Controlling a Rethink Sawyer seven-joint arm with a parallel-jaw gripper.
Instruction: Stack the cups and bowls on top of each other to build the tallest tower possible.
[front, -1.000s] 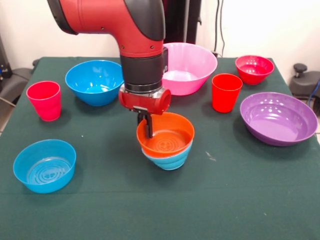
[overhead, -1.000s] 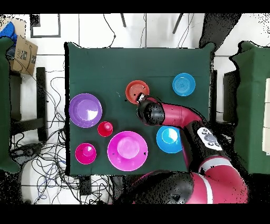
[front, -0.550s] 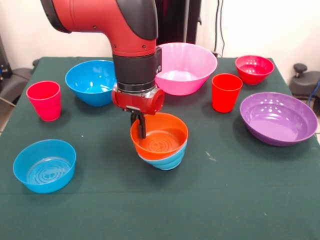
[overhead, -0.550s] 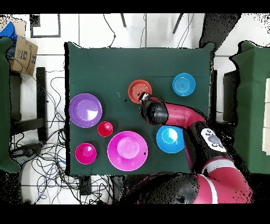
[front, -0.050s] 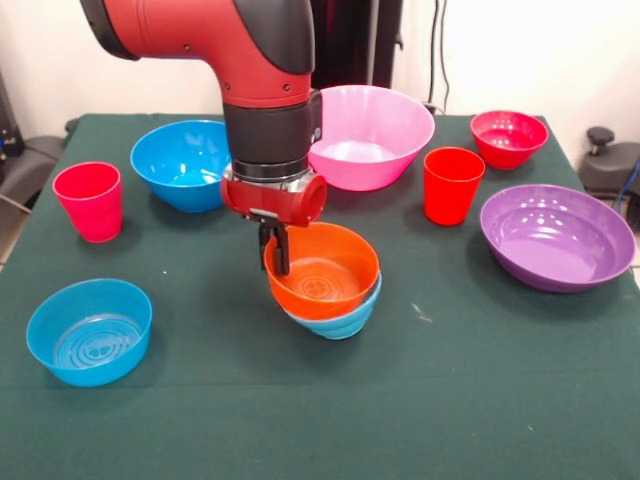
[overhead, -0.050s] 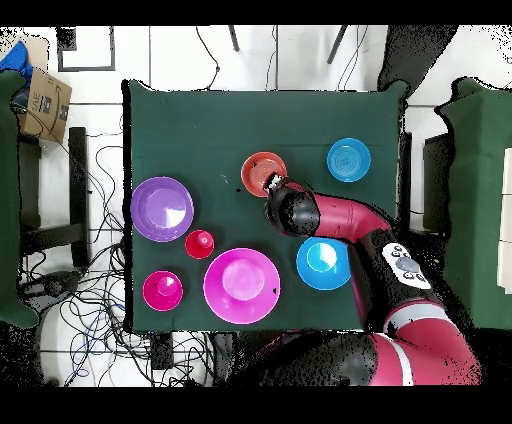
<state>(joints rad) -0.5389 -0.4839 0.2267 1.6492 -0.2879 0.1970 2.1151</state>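
Note:
My gripper (front, -0.050s: 278, 252) is shut on the far-left rim of the small orange bowl (front, -0.050s: 325, 272), one finger inside it. That bowl sits tilted in the small light-blue bowl (front, -0.050s: 342, 320) at mid-table, and together they form the tower. From above, the gripper (overhead, -0.050s: 270, 183) meets the orange bowl (overhead, -0.050s: 258, 170) at its edge. The pinkish-red cup (front, -0.050s: 88, 200) stands far left and the orange-red cup (front, -0.050s: 452, 185) right of centre. Other bowls: deep blue (front, -0.050s: 188, 163), large pink (front, -0.050s: 375, 135), small red (front, -0.050s: 509, 137), purple (front, -0.050s: 556, 236), small blue (front, -0.050s: 89, 331).
All of it rests on a green-covered table (front, -0.050s: 480, 390). The arm's red wrist (front, -0.050s: 270, 120) hangs over the space between the deep blue and pink bowls. In the overhead view, cables lie on the floor left of the table.
The gripper and the nested orange and light-blue bowls shifted a little to the left in the front view. The orange bowl now tilts more in the light-blue one.

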